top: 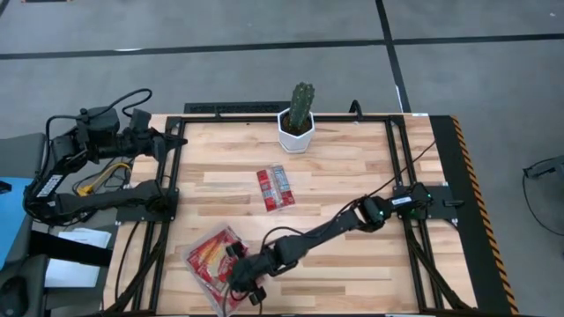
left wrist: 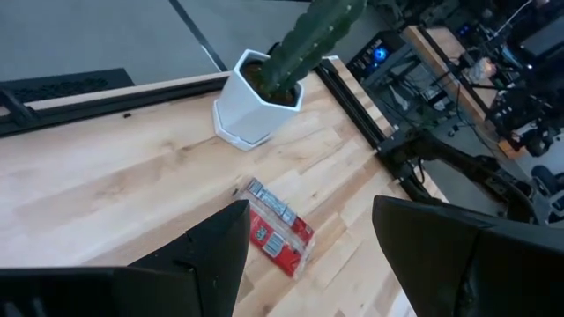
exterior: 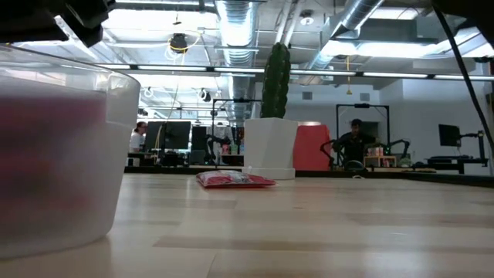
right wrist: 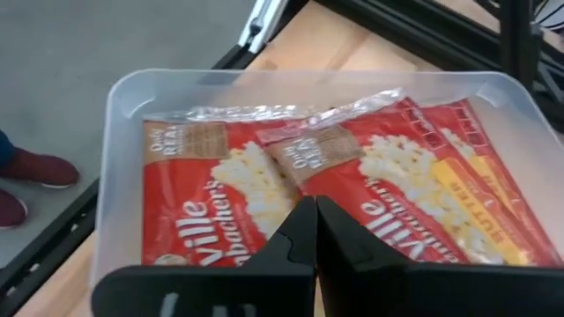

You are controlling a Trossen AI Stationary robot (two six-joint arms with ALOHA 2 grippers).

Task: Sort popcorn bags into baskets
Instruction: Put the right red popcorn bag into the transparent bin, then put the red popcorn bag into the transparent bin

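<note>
Red and shiny, the one slim popcorn packet with a silver-white middle (top: 275, 188) is lying flat at the centre of the high view on the pale wooden bench (top: 352, 176), its long axis running nearly top to bottom of the frame with a slight tilt. From the right claw (top: 245, 280), which is sitting low in the lower left over the shallow clear plastic tray (right wrist: 115, 114), that packet is lying up the frame and a little to the right, well apart. From the left claw (left wrist: 304, 255), parked at the upper left edge of the bench, it is lying down and to the right, and the left wrist view is framing it between the two dark fingers, short of the white hexagonal cactus pot (top: 297, 132). The right claw looks the nearer of the two, I judge.

The right claw is pressed shut, its fingers meeting with nothing between them, poised just above the large red packets with yellow popcorn pictures (right wrist: 352, 202) lying in the tray. The left claw is standing well open and gripping nothing.
</note>
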